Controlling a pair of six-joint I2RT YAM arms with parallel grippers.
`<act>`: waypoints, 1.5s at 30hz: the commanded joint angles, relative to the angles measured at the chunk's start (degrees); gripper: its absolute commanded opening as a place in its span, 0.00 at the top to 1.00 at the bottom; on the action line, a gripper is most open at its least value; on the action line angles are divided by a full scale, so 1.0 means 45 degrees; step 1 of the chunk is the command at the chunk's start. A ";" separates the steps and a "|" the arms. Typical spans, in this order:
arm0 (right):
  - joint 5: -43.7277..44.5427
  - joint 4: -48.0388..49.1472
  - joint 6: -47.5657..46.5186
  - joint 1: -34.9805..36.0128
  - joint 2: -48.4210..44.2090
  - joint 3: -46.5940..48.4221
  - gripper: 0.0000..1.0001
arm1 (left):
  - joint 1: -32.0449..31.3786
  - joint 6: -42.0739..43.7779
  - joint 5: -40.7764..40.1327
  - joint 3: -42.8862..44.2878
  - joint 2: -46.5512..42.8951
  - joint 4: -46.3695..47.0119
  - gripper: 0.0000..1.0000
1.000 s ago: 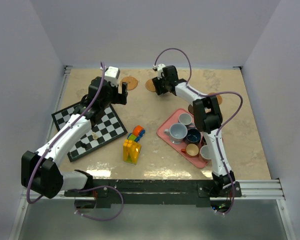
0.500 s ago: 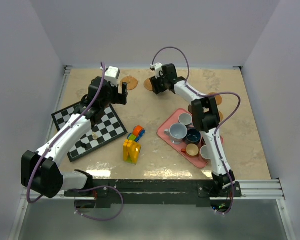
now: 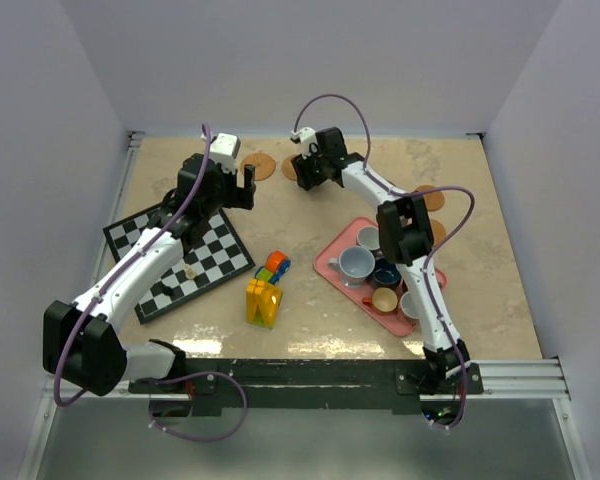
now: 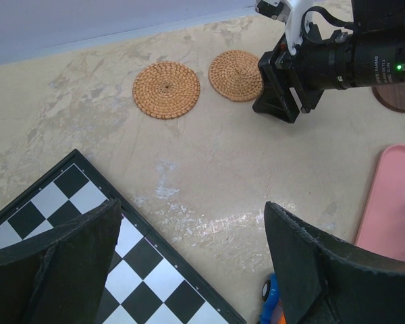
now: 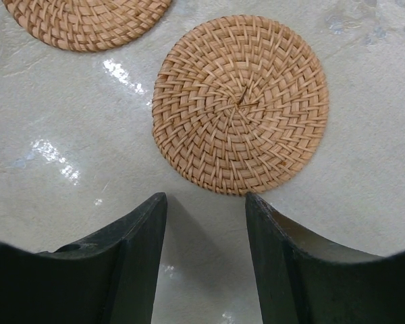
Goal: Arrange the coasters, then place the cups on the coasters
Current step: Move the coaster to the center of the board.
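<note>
Two woven tan coasters lie side by side at the back of the table, one (image 5: 240,104) just beyond my right gripper (image 5: 206,199) and one (image 4: 166,89) to its left. The right gripper is open with nothing between its fingers, and its tips stand at the near edge of the first coaster (image 3: 292,170). Two more coasters (image 3: 432,197) lie at the far right, behind the right arm. Several cups (image 3: 355,264) stand on the pink tray (image 3: 325,262). My left gripper (image 3: 235,190) hangs wide open and empty over the chessboard's far corner.
A black-and-white chessboard (image 3: 180,250) covers the left side, with a small pale piece on it. Colourful toy blocks (image 3: 265,290) sit in front of the middle. The right gripper's body (image 4: 287,84) stands right beside the tan coaster (image 4: 236,66). Walls close in the back and sides.
My right gripper has moved left along the back of the table, and the coaster at its tips lies a little further left, closer to the other one. The left arm has not moved.
</note>
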 commanded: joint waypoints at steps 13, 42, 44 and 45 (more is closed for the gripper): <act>0.0388 0.1509 0.0595 0.0232 -0.2007 -0.2661 0.34 | -0.0062 -0.0088 0.0044 0.0063 0.0012 0.0400 0.09; 0.2928 0.4227 0.4129 -0.4063 -0.8516 -1.1180 0.18 | -0.0101 -0.0342 0.0279 -0.0093 -0.0184 0.0614 0.06; 0.2559 0.4286 0.4286 -0.4454 -0.8282 -1.1336 0.22 | -0.0120 -0.0342 0.0279 -0.0112 -0.0184 0.0634 0.06; 0.2381 0.4286 0.4345 -0.4591 -0.8165 -1.1298 0.25 | -0.0121 -0.0342 0.0260 -0.0112 -0.0164 0.0634 0.06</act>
